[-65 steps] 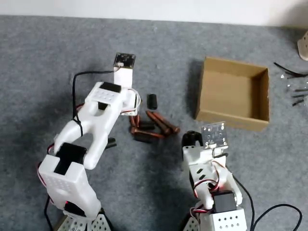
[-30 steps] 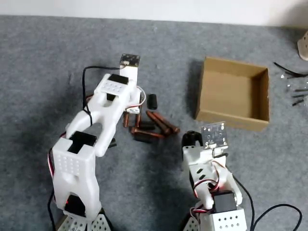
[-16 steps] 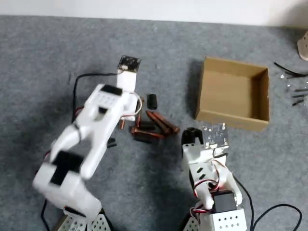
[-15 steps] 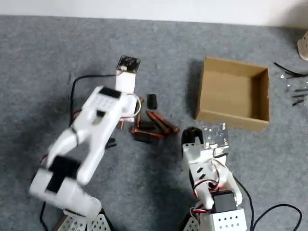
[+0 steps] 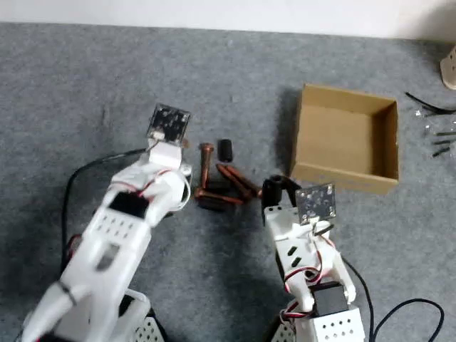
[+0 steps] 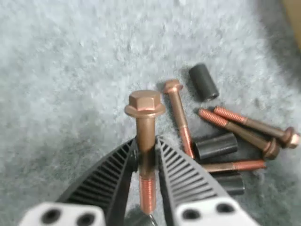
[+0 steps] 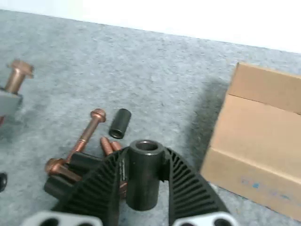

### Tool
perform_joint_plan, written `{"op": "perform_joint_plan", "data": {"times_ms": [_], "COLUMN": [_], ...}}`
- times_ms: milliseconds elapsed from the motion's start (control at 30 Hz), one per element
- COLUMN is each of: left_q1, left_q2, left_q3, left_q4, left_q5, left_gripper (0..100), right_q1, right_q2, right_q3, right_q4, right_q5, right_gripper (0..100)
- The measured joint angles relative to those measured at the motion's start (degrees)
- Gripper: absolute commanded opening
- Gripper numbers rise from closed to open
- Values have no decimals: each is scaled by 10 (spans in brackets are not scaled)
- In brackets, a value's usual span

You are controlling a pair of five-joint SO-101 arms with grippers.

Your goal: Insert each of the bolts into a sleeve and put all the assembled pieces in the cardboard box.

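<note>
My left gripper (image 6: 146, 141) is shut on a copper bolt (image 6: 145, 110), held head up above the grey carpet, to the left of the pile. My right gripper (image 7: 143, 159) is shut on an upright black sleeve (image 7: 142, 176), near the pile's right side (image 5: 276, 189). Loose on the carpet lie several copper bolts (image 6: 178, 113) and black sleeves (image 6: 215, 146), with one sleeve (image 5: 225, 150) apart at the back. The open cardboard box (image 5: 347, 138) stands to the right of the pile; I see nothing inside it.
Small dark parts and wires (image 5: 436, 132) lie at the far right edge, beyond the box. A pale object (image 5: 449, 68) sits at the right edge. A black cable (image 5: 85, 171) loops beside the left arm.
The left arm drew back from the pile and now holds a bolt off the carpet; one bolt lies uncovered at the pile's left. The right gripper with its sleeve edged toward the pile.
</note>
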Motion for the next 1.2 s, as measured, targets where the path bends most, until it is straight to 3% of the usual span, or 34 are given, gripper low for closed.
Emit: {"op": "perform_joint_plan", "data": {"times_ms": [433, 600, 800, 1200], "left_q1": [0, 0, 0, 0], "left_q2": [-433, -582, -600, -600], "left_q3": [183, 259, 293, 293], "left_q4": [0, -56, -138, -150], "left_q5": [-1, -1, -1, -1], "left_gripper": [6, 6, 6, 6], "right_q1": [-101, -156, -200, -204], "right_q2": [0, 0, 0, 0], "right_q3": [0, 0, 0, 0], "right_q4": [13, 13, -4, -94], "right_q5": [0, 29, 87, 91], "right_gripper": [9, 9, 6, 6]}}
